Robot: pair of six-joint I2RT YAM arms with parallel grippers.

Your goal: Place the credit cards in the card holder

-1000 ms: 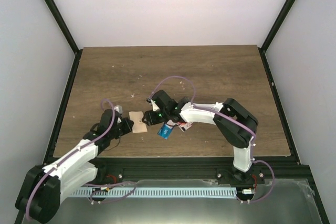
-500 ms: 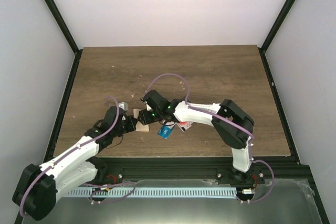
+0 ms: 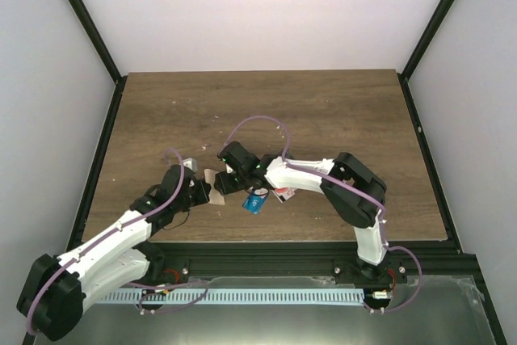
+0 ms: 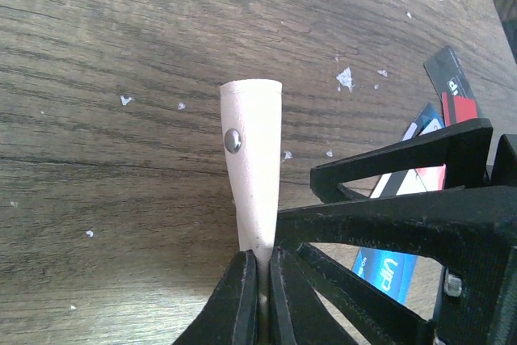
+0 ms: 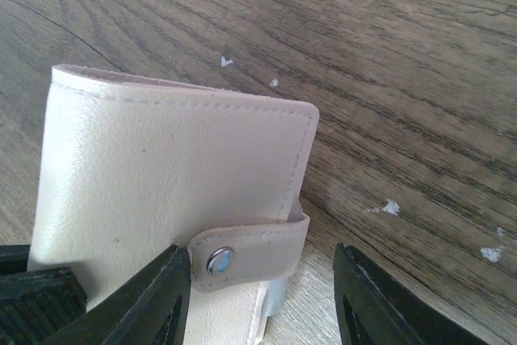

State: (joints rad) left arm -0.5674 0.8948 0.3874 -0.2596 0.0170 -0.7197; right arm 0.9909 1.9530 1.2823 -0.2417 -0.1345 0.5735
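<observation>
The beige card holder (image 4: 252, 151) stands on edge on the wood, and my left gripper (image 4: 264, 260) is shut on its near end. In the top view the card holder (image 3: 208, 176) shows only as a sliver between the left gripper (image 3: 203, 191) and the right gripper (image 3: 224, 183). My right gripper (image 5: 262, 260) is open, its jaws either side of the holder's snap tab (image 5: 266, 244); the left finger (image 5: 153, 296) touches the tab's snap end. The credit cards lie to the right: a blue one (image 3: 255, 200) and a red, white and black pile (image 3: 283, 195), also seen in the left wrist view (image 4: 452, 86).
Small white flecks (image 4: 345, 78) dot the wooden table (image 3: 323, 111). Black frame posts and white walls close it in. My right arm (image 3: 355, 187) arcs over the cards from the front right.
The card holder has stayed in my left gripper, which shifted slightly right. My right gripper has turned slightly beside the holder's tab.
</observation>
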